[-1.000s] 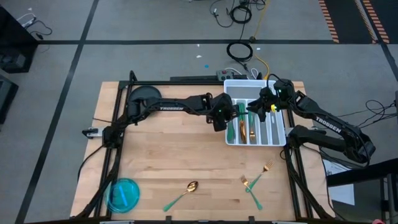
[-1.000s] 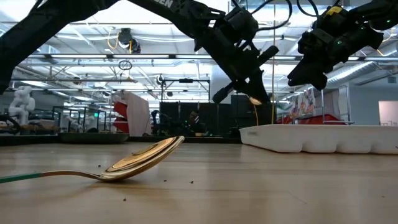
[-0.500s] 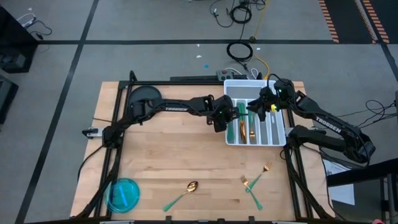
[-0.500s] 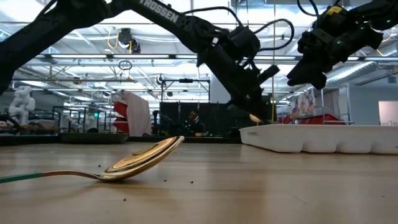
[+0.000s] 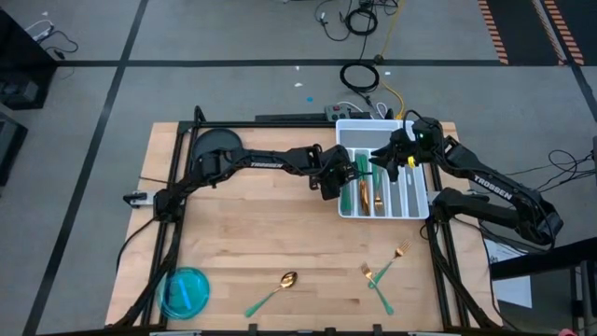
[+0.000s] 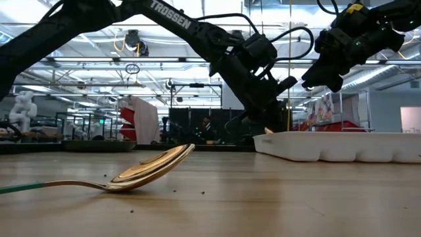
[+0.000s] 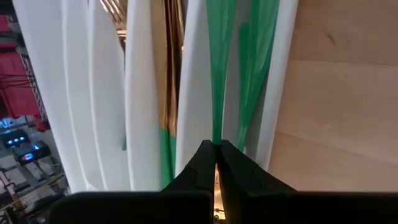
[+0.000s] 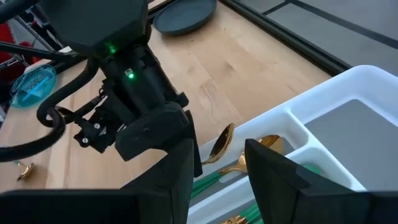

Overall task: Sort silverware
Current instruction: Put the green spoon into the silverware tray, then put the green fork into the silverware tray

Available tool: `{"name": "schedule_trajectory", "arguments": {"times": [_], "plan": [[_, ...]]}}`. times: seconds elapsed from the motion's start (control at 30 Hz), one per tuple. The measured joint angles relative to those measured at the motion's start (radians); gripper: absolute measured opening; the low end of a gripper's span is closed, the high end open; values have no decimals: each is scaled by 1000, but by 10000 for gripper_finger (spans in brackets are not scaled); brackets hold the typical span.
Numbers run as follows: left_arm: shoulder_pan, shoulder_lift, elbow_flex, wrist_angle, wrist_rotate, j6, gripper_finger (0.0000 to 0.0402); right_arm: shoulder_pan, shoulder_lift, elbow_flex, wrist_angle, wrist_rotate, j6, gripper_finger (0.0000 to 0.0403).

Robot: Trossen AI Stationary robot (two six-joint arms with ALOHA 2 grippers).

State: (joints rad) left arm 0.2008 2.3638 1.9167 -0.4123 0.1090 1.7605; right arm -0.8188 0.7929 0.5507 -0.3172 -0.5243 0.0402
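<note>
We see the left end effector (image 5: 346, 175), clenched on a spoon (image 8: 219, 144), has dropped lower over the white tray (image 5: 404, 214) upper right; right end effector (image 5: 378, 162) half open, grasping nothing. Release comes next.

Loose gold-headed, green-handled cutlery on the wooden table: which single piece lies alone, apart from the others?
The gold spoon with the slim green handle, near the table's front edge by the blue dish. The two gold forks with green handles lie crossed together farther right.
</note>
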Motion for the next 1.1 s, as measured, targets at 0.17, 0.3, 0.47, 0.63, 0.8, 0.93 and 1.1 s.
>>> {"name": "schedule_trajectory", "arguments": {"times": [0.17, 0.3, 0.47, 0.63, 0.8, 0.93, 1.1], "plan": [[0, 0, 0, 0, 4, -1, 15, 0, 0, 0, -1, -6, 0, 139], [0, 0, 0, 6, 3, -2, 45, 0, 0, 0, -1, -6, -2, 139], [0, 0, 0, 17, -7, -57, 59, 0, 0, 0, -1, -6, -4, 139], [0, 0, 0, 17, -11, -62, 61, 0, 0, 0, -2, -6, -3, 139], [0, -12, 0, 44, -126, -131, 62, 0, -15, 0, -2, -6, -5, 140], [0, -105, 4, 48, -155, -239, 63, 0, -68, 0, -9, -7, 14, 140], [11, -280, 17, 29, -149, -532, 63, 5, -174, 0, -86, -27, 32, 140]]}}
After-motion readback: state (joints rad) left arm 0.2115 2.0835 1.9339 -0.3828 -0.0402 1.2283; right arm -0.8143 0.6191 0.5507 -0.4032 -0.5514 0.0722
